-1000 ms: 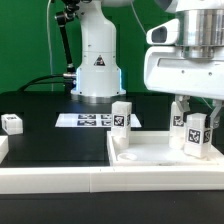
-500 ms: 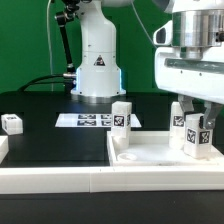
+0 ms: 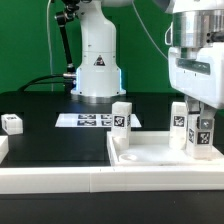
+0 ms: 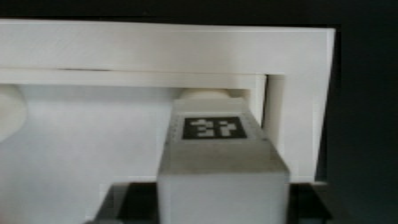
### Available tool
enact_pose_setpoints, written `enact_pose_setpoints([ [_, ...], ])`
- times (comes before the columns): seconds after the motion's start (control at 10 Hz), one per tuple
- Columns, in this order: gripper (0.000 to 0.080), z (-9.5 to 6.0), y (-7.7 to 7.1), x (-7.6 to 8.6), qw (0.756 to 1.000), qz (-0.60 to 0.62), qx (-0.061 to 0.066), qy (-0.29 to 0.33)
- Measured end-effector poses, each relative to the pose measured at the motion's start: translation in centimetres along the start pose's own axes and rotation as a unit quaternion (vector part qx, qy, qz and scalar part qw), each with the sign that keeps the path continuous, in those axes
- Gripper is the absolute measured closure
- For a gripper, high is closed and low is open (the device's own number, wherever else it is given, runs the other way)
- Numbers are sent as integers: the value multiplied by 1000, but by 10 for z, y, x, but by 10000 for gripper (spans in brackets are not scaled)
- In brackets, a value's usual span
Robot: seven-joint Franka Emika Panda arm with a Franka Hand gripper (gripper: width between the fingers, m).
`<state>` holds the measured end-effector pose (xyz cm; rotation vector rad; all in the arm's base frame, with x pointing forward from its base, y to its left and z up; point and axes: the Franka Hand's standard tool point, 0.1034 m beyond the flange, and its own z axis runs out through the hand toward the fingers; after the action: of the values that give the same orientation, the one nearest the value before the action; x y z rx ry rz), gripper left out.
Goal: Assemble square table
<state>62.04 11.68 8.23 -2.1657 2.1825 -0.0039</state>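
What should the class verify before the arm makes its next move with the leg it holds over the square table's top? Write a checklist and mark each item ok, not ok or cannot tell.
1. Gripper shut on the held leg: ok.
2. Held leg upright: ok, in the exterior view.
3. Held leg over the table top, near its corner on the exterior view's right: ok.
4. Held leg's foot lined up with a hole: cannot tell, as the rim hides it.
5. Corner leg and second leg standing upright on the top: ok.
6. All legs fitted: not ok, as a loose leg lies off the top on the exterior view's left.
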Motion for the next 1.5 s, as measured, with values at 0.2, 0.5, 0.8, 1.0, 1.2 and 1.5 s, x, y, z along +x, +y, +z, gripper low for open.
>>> enact_pose_setpoints([
  [0.2, 318, 1, 0, -1, 1000, 0, 0, 0],
  [0.5, 162, 0, 0, -3, 998, -56, -4, -1],
  [0.8, 152, 2, 0, -7, 982, -190, -2, -1],
  [1.0, 151, 2, 0, -6, 970, -245, -2, -1],
  [1.2, 151, 1, 0, -7, 941, -339, -4, -1],
  [1.5, 151, 1, 0, -6, 886, -464, -4, -2],
])
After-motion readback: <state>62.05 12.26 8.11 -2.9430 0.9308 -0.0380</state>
